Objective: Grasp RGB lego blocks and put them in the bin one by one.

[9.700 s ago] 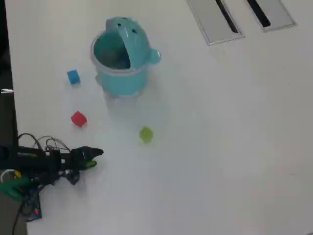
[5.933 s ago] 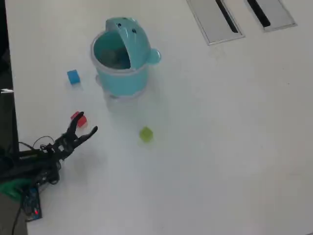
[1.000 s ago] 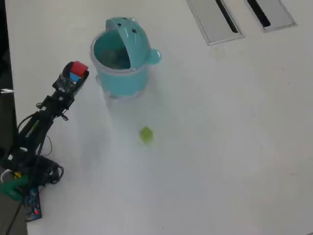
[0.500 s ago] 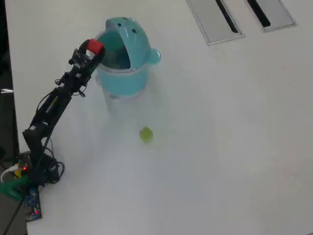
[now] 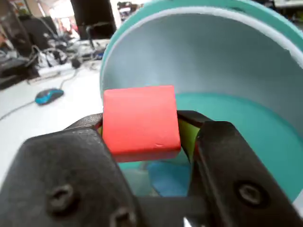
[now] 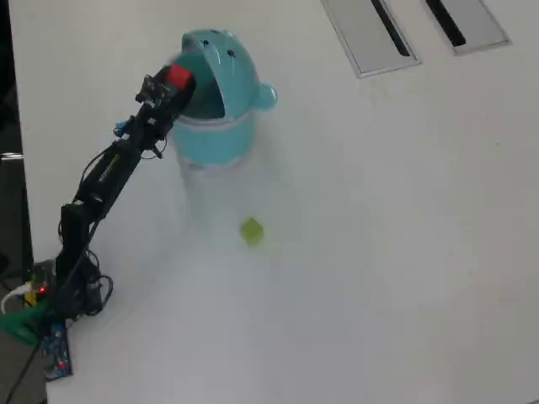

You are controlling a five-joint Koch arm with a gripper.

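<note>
Red plastic fills the middle of the wrist view: the red block (image 5: pixel 140 120) sits clamped between the two black jaws of the gripper (image 5: pixel 142 142), its top and front face standing proud above them while its lower edge is in plain view between the jaws. A sliver of yellow-green shows on the inner face of the right jaw in that view; whether it is padding or something else cannot be made out. Behind and below the block opens the bin (image 5: pixel 246 137), its pale inner lid arching overhead and cut off by the top and right edges of the frame, its teal rim curving to the right. A blurred blue patch (image 5: pixel 168 177) lies low in the opening beneath the block, too soft to identify with certainty. In the overhead view the gripper (image 6: pixel 174 80) holds the red block (image 6: pixel 178 76) at the mouth of the bin (image 6: pixel 221 126), just at the left edge of the raised lid, and the jaws themselves are too small to separate. The yellow-green block (image 6: pixel 251 230) rests alone on the white table (image 6: pixel 379 252), well below the bin in that view. Two grey slotted panels (image 6: pixel 370 38) are cut off by the top edge.
</note>
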